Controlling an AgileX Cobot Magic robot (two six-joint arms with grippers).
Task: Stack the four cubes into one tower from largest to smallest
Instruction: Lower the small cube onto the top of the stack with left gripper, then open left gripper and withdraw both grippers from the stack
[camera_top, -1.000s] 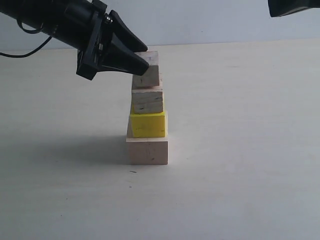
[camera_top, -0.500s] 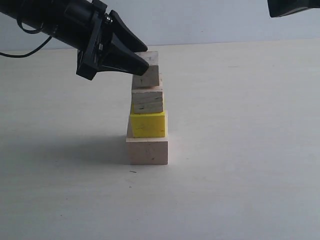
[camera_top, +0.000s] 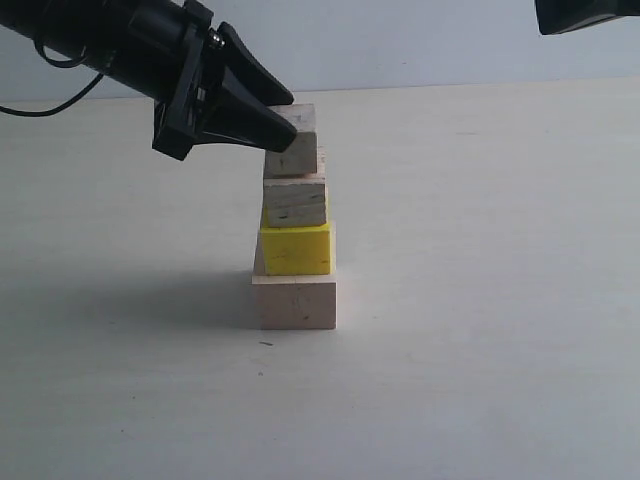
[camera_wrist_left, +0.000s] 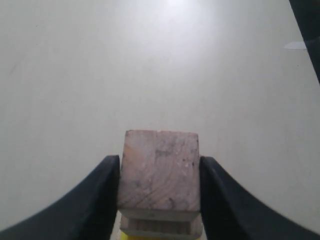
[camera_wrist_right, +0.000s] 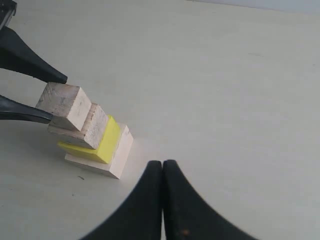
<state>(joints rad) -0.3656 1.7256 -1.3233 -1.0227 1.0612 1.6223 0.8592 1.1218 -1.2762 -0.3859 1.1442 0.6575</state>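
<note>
The tower stands mid-table: the largest pale pinkish cube (camera_top: 295, 303) at the bottom, then the yellow cube (camera_top: 296, 250), then the tan layered cube (camera_top: 295, 203). The smallest greyish-beige cube (camera_top: 300, 152) sits on top, slightly askew. My left gripper (camera_wrist_left: 160, 165) reaches in from the left and is shut on this top cube (camera_wrist_left: 160, 170), one black finger pressed on each side. My right gripper (camera_wrist_right: 162, 164) hangs high to the right of the tower (camera_wrist_right: 95, 140), shut and holding nothing.
The pale tabletop (camera_top: 480, 300) lies bare around the tower. Part of the right arm (camera_top: 585, 15) shows in the top right corner of the exterior view. A black cable (camera_top: 50, 105) trails behind the left arm.
</note>
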